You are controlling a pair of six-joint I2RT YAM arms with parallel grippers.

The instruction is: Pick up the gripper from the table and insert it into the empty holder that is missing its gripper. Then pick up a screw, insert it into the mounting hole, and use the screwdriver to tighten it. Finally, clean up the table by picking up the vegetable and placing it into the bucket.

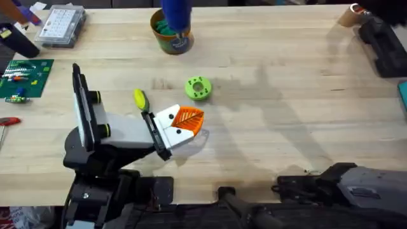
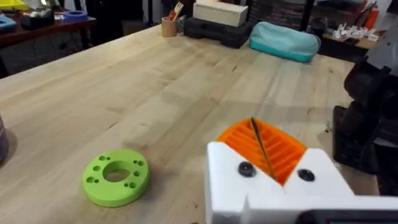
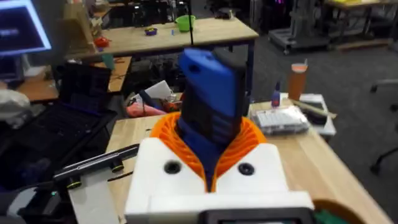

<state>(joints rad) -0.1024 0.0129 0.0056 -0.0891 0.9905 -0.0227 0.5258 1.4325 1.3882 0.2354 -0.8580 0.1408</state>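
Note:
My right gripper [image 3: 208, 127] is shut on the blue screwdriver [image 3: 208, 81], white fingers and orange pads clamping its dark band. In the overhead view the screwdriver [image 1: 176, 14] shows as a blurred blue body above the orange-brown bucket [image 1: 173, 39], which holds the green vegetable [image 1: 163, 27]. The bucket's rim [image 3: 339, 210] is close beside the right gripper. My left gripper [image 1: 193, 119] hovers low over mid-table, its orange pads [image 2: 283, 152] pressed together, shut. A green disc [image 1: 198, 89] with a centre hole and several small holes lies just beyond the left gripper [image 2: 261, 140]. The screw is out of view.
A clear compartment box [image 1: 60, 25] sits far left, with a green circuit board [image 1: 22, 77] and a red-handled tool [image 1: 7, 121] nearer. A black case [image 1: 381, 44] and a teal pouch [image 2: 283, 40] are far right. The arms' dark bases line the near edge.

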